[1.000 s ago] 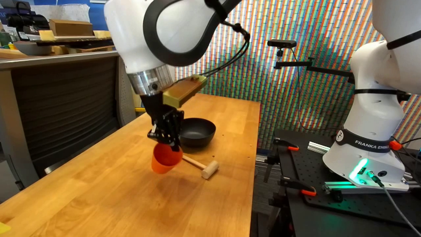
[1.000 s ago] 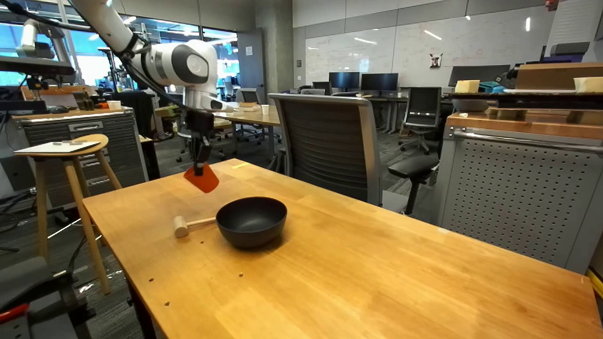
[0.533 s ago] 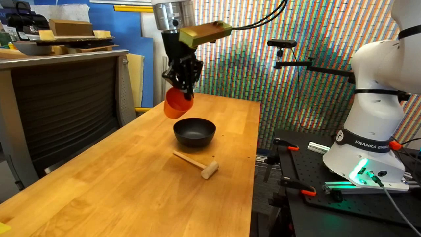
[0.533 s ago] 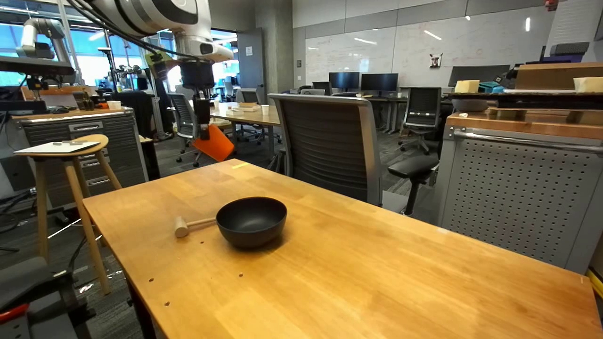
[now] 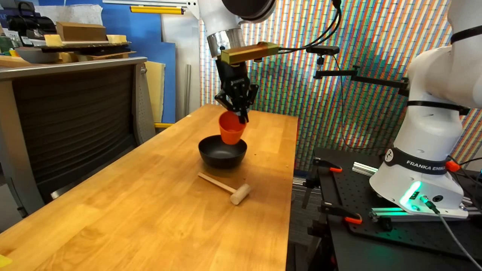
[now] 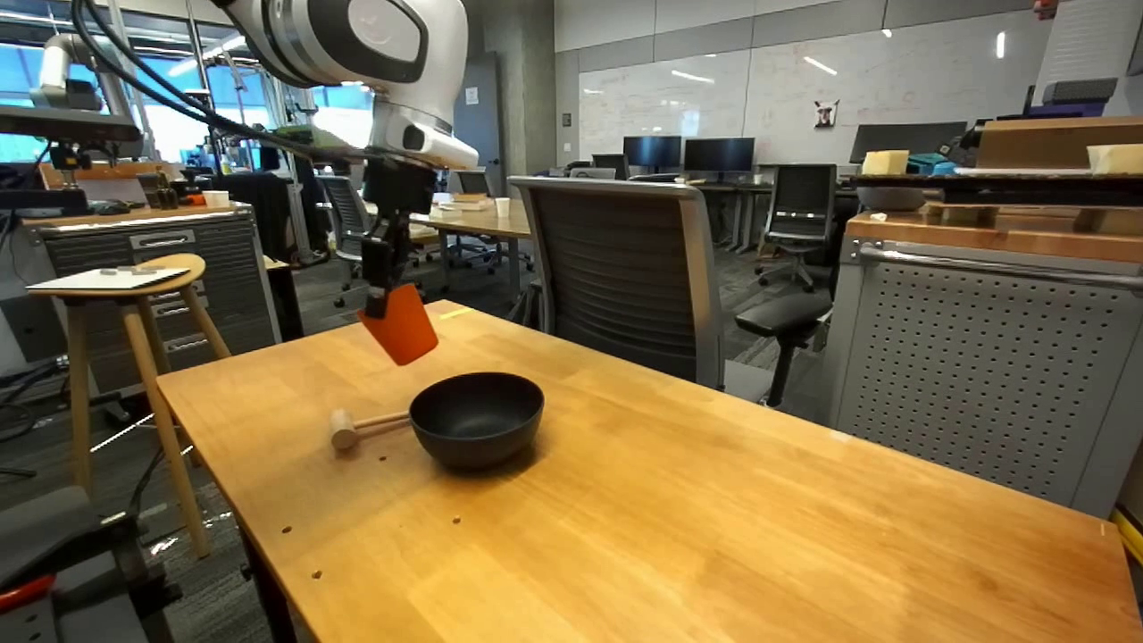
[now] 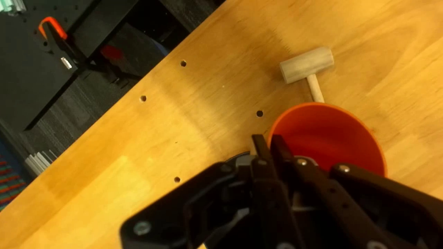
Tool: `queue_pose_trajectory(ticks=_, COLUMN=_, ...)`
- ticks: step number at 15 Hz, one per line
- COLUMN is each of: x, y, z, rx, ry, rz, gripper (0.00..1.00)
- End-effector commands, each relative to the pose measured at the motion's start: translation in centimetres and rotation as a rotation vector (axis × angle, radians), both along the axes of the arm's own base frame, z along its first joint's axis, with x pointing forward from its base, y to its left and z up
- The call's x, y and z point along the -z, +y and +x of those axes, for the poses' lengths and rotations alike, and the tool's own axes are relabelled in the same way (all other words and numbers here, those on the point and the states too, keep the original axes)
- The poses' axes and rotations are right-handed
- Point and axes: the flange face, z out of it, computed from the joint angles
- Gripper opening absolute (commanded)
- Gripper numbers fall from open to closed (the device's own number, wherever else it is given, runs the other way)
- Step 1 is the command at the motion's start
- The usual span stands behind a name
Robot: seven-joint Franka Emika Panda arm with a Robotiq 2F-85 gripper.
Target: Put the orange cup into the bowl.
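The end effector (image 7: 267, 140) pinches the tilted orange cup (image 5: 230, 135) by its rim above the counter (image 5: 150, 210). The bowl (image 6: 478, 424) stands near a mallet (image 5: 240, 194).

Wrist view, right of centre: mallet handle (image 7: 315, 89) is being part-hidden by orange cup (image 7: 334, 135); lower centre: bowl (image 7: 236, 156) is being mostly covered by gripper (image 7: 267, 142).

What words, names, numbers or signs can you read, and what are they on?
"FRANKA EMIKA": black band on the robot base.
Perhaps "ROBOTIQ", but blurred: gripper.
Round white logo beside "FRANKA EMIKA": too small to make out.
Whiteboard: faint writing, unreadable.
Paper on the door: too small to read.
I can read no numbers.
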Motion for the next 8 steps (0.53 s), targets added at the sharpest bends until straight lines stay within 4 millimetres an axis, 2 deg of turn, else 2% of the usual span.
queue_pose_trajectory(ticks=1, x=3.5, y=-2.4, z=2.3, rx=0.086, ry=0.016, rz=0.090, gripper=0.02)
queue_pose_trajectory(ticks=5, x=7.9, y=-5.3, z=4.7, rx=0.165, ry=-0.003, rz=0.176, gripper=0.02)
queue_pose_trajectory(ticks=8, x=10.1, y=-7.5, z=6.4, rx=0.198, ry=-0.007, rz=0.173, gripper=0.02)
